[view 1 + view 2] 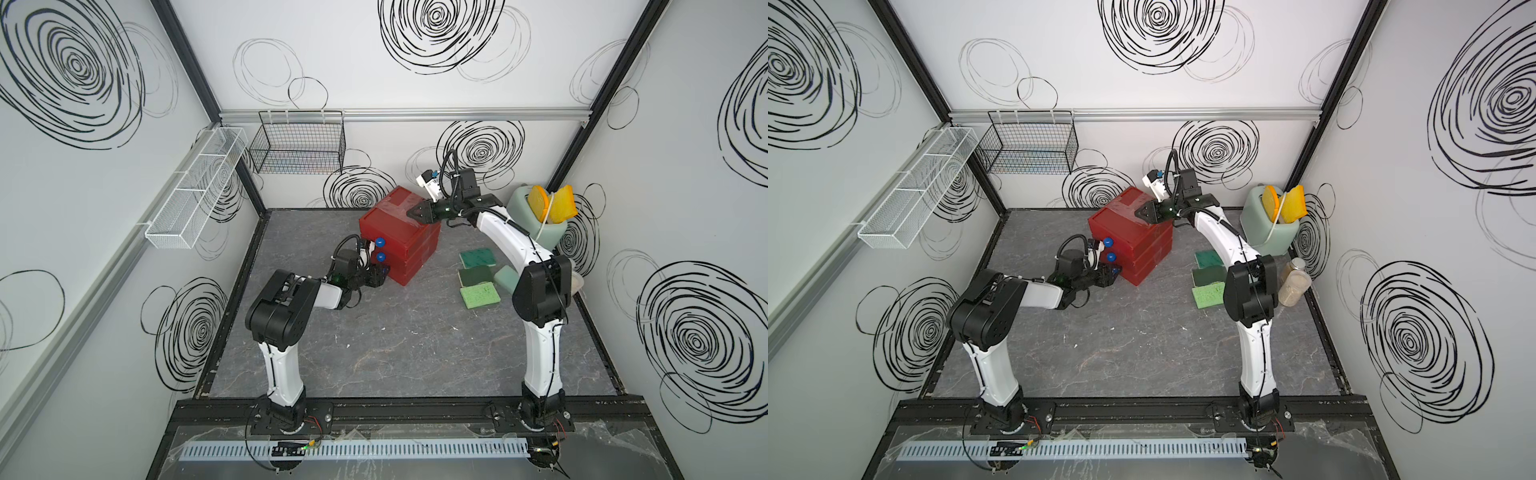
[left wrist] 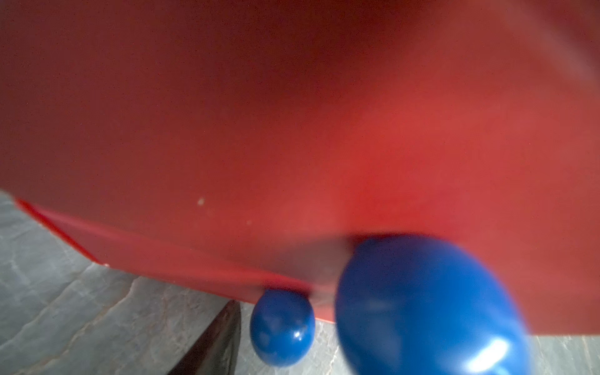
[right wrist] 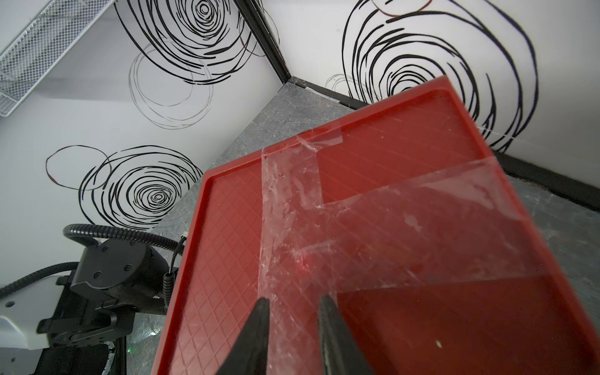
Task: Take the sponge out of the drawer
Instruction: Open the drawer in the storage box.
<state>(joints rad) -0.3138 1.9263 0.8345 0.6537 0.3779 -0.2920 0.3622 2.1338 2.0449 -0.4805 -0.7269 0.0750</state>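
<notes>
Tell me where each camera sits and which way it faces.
Both top views: high at the front, looking down over the table; left arm and right arm show whole, left gripper at the red drawer unit.
Left wrist: on the left arm, facing the drawer front and blue knobs; one finger shows.
Right wrist: over the unit's top, looking along it; right gripper and left arm show.
Shared: every view shows the unit.

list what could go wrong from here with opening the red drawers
1. The blue knobs are round and close together, so the left jaws, low at the front of the red drawer unit, may slip off or pull the wrong drawer.
2. Only the right jaws seem to steady the unit, on its taped top; a hard pull might slide or tip it.
</notes>
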